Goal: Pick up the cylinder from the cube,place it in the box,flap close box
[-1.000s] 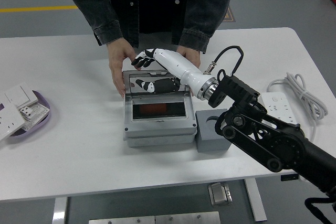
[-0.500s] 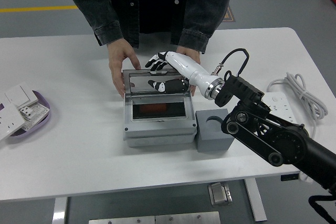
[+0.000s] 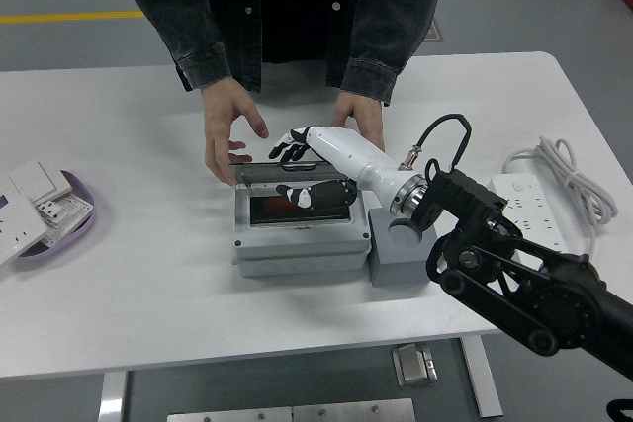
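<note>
The white table (image 3: pixel 148 284) spreads smooth and matte under my right hand (image 3: pixel 297 144), and beyond the hand a person in a dark denim jacket (image 3: pixel 297 7) stands cut off at the top edge, one bare hand (image 3: pixel 226 130) spread just left of mine by the lid's left end and the other hand (image 3: pixel 359 118) resting just behind my wrist. My arm (image 3: pixel 534 289) is bulky black jointed metal that runs out of the lower right corner, narrowing to a glossy white forearm (image 3: pixel 351 157) with a black cable (image 3: pixel 440 140) looping over it. Directly below my hand sits the grey plastic box (image 3: pixel 297 234), rectangular with screw posts at its corners; its clear flap lid (image 3: pixel 287 173) is tilted partway down, and my black fingertips (image 3: pixel 285 149) lie relaxed and uncurled along the lid's top edge, gripping nothing. Through the opening below the lid I see a dark reddish shape (image 3: pixel 282 207) inside the box, probably the cylinder, though my own fingers partly hide it. Below my wrist stands the grey cube (image 3: pixel 396 254), touching the box, its top hole mostly hidden by my forearm joint. Far right lies a white power strip (image 3: pixel 539 200) with coiled cord, and far left a purple tray (image 3: pixel 69 224) of white switch plates, partly cut off.
</note>
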Robot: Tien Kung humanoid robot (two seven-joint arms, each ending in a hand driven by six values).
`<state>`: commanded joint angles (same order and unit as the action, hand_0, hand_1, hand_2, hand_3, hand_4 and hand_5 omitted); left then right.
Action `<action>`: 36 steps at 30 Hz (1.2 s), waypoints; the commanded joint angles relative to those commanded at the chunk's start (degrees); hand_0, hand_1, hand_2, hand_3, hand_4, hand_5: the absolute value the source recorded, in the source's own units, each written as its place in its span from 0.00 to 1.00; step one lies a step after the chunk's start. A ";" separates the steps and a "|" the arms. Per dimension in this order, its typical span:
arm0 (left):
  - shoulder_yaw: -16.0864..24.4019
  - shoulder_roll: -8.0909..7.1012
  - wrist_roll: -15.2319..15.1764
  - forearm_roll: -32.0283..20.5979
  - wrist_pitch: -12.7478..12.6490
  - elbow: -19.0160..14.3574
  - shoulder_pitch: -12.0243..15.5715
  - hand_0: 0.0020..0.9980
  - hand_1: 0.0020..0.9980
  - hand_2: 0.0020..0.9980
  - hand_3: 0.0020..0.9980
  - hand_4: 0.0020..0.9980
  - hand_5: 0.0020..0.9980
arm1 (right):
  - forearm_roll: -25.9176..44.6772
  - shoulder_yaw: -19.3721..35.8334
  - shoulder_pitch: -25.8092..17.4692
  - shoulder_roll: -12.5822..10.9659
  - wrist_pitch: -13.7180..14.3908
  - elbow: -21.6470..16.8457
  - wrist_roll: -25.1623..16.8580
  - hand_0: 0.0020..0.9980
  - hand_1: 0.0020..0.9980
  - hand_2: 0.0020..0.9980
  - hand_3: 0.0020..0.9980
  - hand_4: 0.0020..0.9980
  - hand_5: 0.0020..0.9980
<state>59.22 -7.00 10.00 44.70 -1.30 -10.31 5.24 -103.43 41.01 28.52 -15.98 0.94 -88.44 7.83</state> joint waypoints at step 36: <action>-3.25 -1.18 1.13 -2.06 0.22 0.00 0.95 0.61 0.64 0.58 0.64 0.71 0.21 | 2.62 35.61 -26.89 3.40 -0.44 -11.19 -8.60 0.72 0.62 0.62 0.65 0.69 0.28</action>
<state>55.97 -8.18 11.13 42.63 -1.08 -10.31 6.19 -100.81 76.61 1.64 -12.58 0.50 -99.63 -0.77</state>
